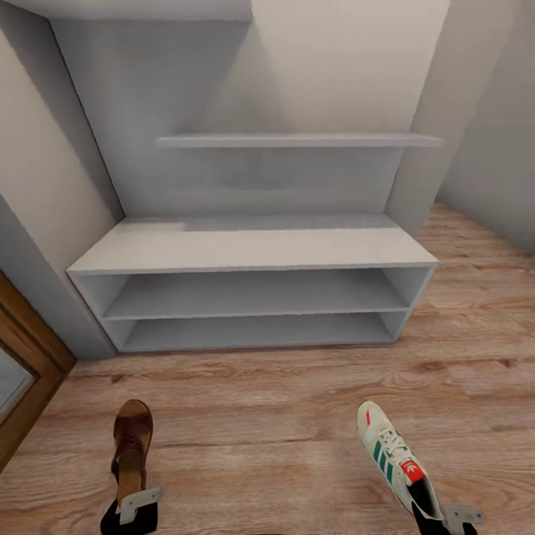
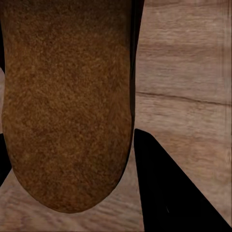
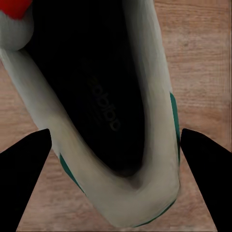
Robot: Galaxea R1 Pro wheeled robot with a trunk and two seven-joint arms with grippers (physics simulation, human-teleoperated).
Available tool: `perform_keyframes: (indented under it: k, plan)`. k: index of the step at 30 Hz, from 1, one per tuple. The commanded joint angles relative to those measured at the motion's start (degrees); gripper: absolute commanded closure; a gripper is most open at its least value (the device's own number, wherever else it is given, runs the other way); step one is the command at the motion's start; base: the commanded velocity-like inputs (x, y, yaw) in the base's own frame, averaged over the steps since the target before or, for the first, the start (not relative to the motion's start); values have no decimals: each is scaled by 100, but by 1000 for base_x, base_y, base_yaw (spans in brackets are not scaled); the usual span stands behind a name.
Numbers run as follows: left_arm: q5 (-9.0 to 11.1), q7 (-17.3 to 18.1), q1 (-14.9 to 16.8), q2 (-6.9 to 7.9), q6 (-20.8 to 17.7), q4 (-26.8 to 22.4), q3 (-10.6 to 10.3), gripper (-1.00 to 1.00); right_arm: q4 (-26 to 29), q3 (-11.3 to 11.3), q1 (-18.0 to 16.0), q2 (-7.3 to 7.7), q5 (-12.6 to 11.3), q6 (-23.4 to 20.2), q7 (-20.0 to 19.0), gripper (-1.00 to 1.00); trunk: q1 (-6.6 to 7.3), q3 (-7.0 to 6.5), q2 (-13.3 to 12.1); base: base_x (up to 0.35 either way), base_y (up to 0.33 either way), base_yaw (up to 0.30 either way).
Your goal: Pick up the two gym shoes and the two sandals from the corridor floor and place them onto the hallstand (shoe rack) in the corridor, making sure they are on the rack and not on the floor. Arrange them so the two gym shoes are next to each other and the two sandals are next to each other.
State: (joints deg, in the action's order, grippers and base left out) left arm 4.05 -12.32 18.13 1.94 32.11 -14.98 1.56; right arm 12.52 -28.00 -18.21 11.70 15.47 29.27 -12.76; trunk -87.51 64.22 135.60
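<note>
A pale-grey hallstand (image 1: 253, 249) with two open shelf rows stands against the wall, on light wood-plank corridor floor (image 1: 267, 416). In front of it, at the head view's right, the right gripper (image 1: 444, 520) grasps a white gym shoe (image 1: 390, 455) with teal stripes on its side, one finger (image 3: 205, 183) on each side of the heel. At the left, the left gripper (image 1: 132, 513) grasps a brown sandal (image 1: 132, 449) by its heel end, toe pointing toward the rack.
</note>
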Motion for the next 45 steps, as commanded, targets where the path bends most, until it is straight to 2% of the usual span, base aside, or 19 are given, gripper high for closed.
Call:
perform_keyframes:
  k: [1, 4, 7, 8, 9, 10, 12, 13, 20, 24, 28, 34, 45]
  plan:
    - [15, -42, 4, -41, 3, -5, 0, 100, -19, -56, -7, -1, 31, 18, -29, 100, 1, 4, 2, 0, 0, -298]
    - [16, -167, 120, -165, -291, -85, -14, 100, -66, -61, -7, 8, 28, 19, -26, 100, 1, 4, 2, 0, 0, -298]
    - [23, -120, 499, -210, -1273, -286, -15, 100, -80, -70, -7, 22, 25, 20, -25, 100, 1, 4, 2, 0, 0, -299]
    - [24, 174, 812, -218, -2060, -570, -15, 100, -77, -120, -7, 30, 10, 23, -22, 100, 1, 4, 2, 0, 0, -299]
    - [25, 653, 1241, -218, -3242, -1061, -16, 100, -68, -392, -7, 33, -57, 23, -24, 100, 1, 4, 2, 0, 0, -299]
    - [25, 772, 1511, -225, -3905, -1279, -15, 100, -65, -488, -7, 34, -70, 20, -32, 100, 1, 4, 2, 0, 0, -299]
    - [25, 812, 1721, -227, -4307, -1385, -15, 100, -65, -518, -7, 34, -74, 19, -37, 100, 1, 4, 2, 0, 0, -299]
    - [25, 837, 1995, -228, -4687, -1447, -15, 100, -65, -536, -7, 34, -77, 18, -44, 100, 1, 4, 2, 0, 0, -300]
    - [22, 845, 2522, -226, -5340, -1485, -15, 100, -65, -547, -7, 27, -79, 18, -51, 100, 1, 4, 2, 0, 0, -300]
    - [14, 815, 2615, -210, -5528, -1492, -18, 100, -65, -548, -7, 26, -81, 18, -56, 100, 1, 4, 2, 0, 0, -214]
    - [2, 737, 2598, -174, -5562, -1495, -20, 100, -65, -542, -7, 19, -75, 18, -61, 100, 1, 4, 2, 0, 0, -53]
    - [20, 212, 2561, -88, -5561, -1490, 40, 100, -62, -540, -7, 19, -62, 24, -67, 100, 1, 4, 2, 0, 0, -8]
    - [66, 186, 2560, -80, -5541, -1494, 46, 100, -65, -540, -7, 16, -61, 26, -59, 100, 1, 7, 2, 0, 0, 8]
